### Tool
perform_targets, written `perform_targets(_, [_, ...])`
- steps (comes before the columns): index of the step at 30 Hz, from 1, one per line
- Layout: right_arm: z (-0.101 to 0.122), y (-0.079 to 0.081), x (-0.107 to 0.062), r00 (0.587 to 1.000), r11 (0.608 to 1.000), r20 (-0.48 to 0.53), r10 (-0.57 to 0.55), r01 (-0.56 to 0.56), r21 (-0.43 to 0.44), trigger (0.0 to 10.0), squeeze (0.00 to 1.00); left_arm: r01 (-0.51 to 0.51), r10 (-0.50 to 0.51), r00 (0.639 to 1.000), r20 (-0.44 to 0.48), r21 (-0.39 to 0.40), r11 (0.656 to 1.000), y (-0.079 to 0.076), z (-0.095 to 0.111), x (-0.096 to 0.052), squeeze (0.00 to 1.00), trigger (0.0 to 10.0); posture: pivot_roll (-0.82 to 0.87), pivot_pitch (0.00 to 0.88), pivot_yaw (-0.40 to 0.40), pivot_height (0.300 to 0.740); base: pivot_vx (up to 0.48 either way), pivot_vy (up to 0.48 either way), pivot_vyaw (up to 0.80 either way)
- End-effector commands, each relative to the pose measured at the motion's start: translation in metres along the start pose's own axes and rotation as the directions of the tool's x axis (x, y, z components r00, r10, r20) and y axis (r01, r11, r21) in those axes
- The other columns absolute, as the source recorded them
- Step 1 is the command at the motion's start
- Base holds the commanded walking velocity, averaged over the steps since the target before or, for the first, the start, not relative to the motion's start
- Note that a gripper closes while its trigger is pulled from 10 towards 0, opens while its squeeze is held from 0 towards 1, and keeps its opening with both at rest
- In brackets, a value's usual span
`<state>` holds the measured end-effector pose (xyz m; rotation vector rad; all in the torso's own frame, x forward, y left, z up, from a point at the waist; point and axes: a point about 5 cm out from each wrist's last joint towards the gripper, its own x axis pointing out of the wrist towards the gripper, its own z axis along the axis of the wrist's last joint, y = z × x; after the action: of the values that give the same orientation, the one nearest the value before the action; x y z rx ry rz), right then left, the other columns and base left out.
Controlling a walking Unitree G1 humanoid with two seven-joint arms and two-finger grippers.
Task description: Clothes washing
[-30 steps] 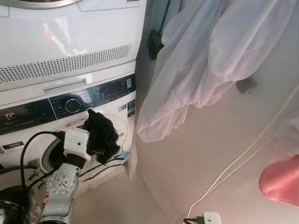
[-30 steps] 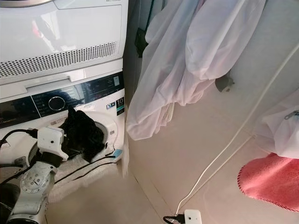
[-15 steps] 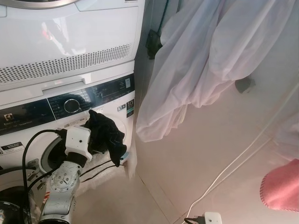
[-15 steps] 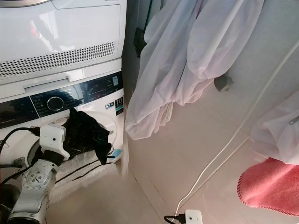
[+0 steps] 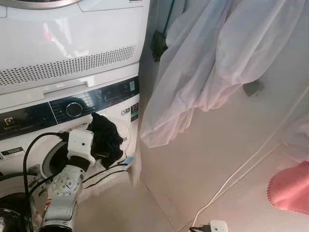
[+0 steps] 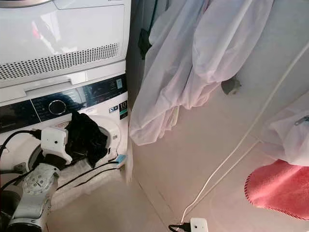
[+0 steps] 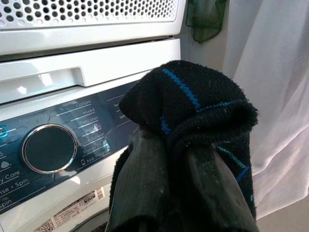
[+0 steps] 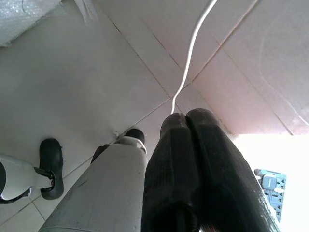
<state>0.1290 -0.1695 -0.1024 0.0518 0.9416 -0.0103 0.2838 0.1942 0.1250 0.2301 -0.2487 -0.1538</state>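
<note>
My left gripper (image 7: 178,193) is shut on a black sock with thin blue stripes (image 5: 105,139). It holds the sock up against the front of the white washing machine (image 5: 29,123), just under the dark control panel and beside the round door opening (image 5: 52,162). The sock is draped over the fingers (image 7: 145,188) and hides their tips. The dial (image 7: 49,149) is close behind the sock. My right gripper (image 8: 187,121) hangs shut over the tiled floor with nothing in it.
A white dryer (image 5: 72,43) is stacked on the washer. White garments (image 5: 217,63) hang on the right wall. A white cable (image 5: 241,169) runs over the floor to a plug adapter (image 5: 212,226). A pink towel (image 5: 289,188) lies at far right.
The sock's loose end swung out to the right half a second ago and now hangs back closer to the washer front. The left arm has barely shifted.
</note>
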Motion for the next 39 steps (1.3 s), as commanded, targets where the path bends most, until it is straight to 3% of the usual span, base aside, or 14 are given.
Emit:
perform_targets(1, [-0.002,-0.002,-0.001,1.0,1.0,-0.016,-0.002,0.002,-0.003,10.0,0.0,0.007,-0.007,1.0,0.027,-0.017,1.0,-0.003,0.007,0.006,0.0,10.0,0.2,0.0,-0.14,0.74,0.0,0.0,0.0])
perform_targets(16, [-0.002,-0.001,0.0,1.0,1.0,-0.017,0.014,-0.015,-0.005,10.0,0.0,0.004,-0.003,1.0,0.027,-0.024,1.0,-0.004,0.008,0.007,0.0,10.0,0.2,0.0,-0.142,0.66,0.0,0.0,0.0])
perform_targets(31, [-0.002,-0.002,0.0,1.0,1.0,-0.014,0.006,-0.006,-0.005,10.0,0.0,0.0,0.0,1.0,0.005,-0.027,1.0,-0.005,0.006,0.01,0.0,10.0,0.2,0.0,-0.141,0.66,0.0,0.0,0.0])
perform_targets(39, [-0.002,-0.001,0.0,1.0,1.0,-0.016,0.009,-0.009,-0.004,10.0,0.0,0.008,-0.01,0.998,-0.061,-0.039,0.999,-0.005,-0.005,0.01,0.0,10.0,0.2,0.0,-0.139,0.66,0.0,0.0,0.0])
